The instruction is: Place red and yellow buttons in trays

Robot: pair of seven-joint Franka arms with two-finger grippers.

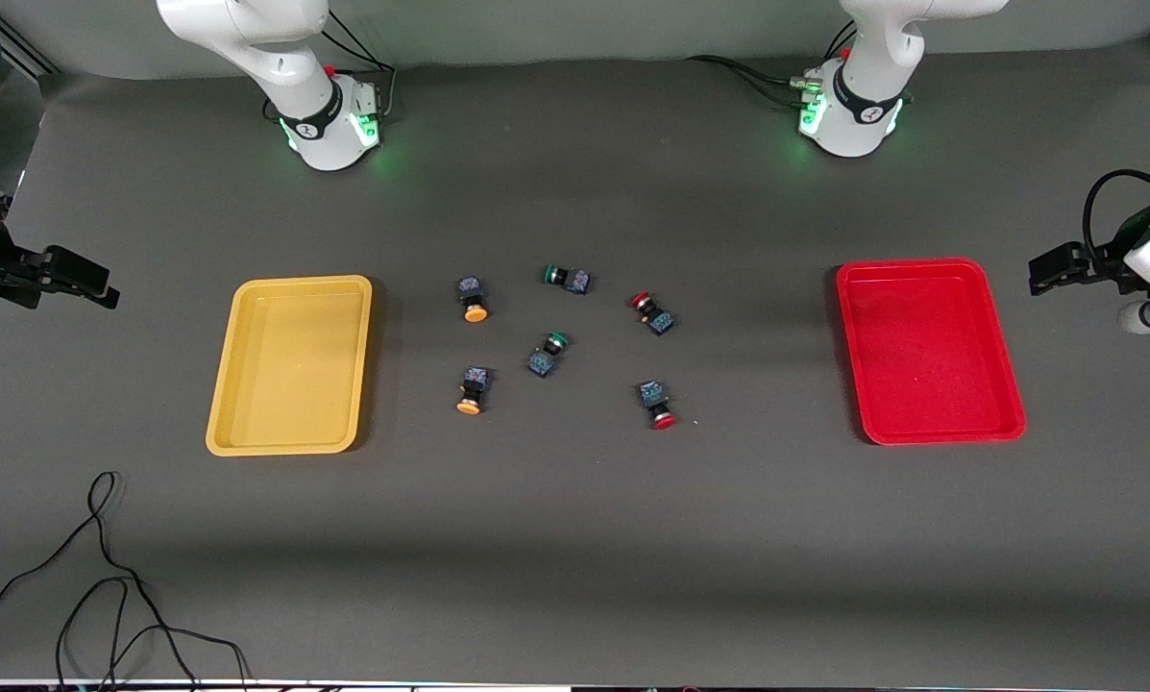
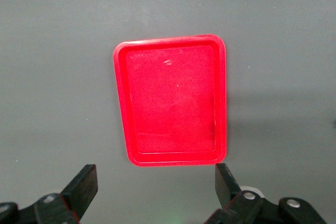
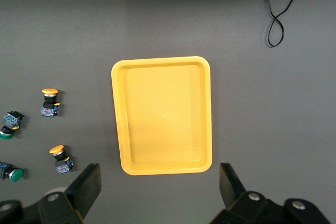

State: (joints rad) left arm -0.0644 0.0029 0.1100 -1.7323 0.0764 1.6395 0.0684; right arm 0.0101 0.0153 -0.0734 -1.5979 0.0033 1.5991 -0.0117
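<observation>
The yellow tray [image 1: 291, 365] lies toward the right arm's end of the table and the red tray [image 1: 930, 351] toward the left arm's end; both are empty. Between them lie two orange-yellow buttons [image 1: 474, 300] [image 1: 472, 390] and two red buttons [image 1: 651, 313] [image 1: 658, 404]. My right gripper [image 3: 160, 174] is open and empty, high up beside the yellow tray [image 3: 161, 115]; it also shows in the front view [image 1: 89, 281]. My left gripper [image 2: 155, 177] is open and empty, high up beside the red tray [image 2: 172, 100], and shows in the front view [image 1: 1055, 271]. The right wrist view also shows the two orange-yellow buttons [image 3: 50, 100] [image 3: 59, 157].
Two green-capped switches [image 1: 565, 278] [image 1: 547, 354] lie among the buttons in the middle of the table. A loose black cable [image 1: 104, 577] curls on the table nearer to the front camera than the yellow tray.
</observation>
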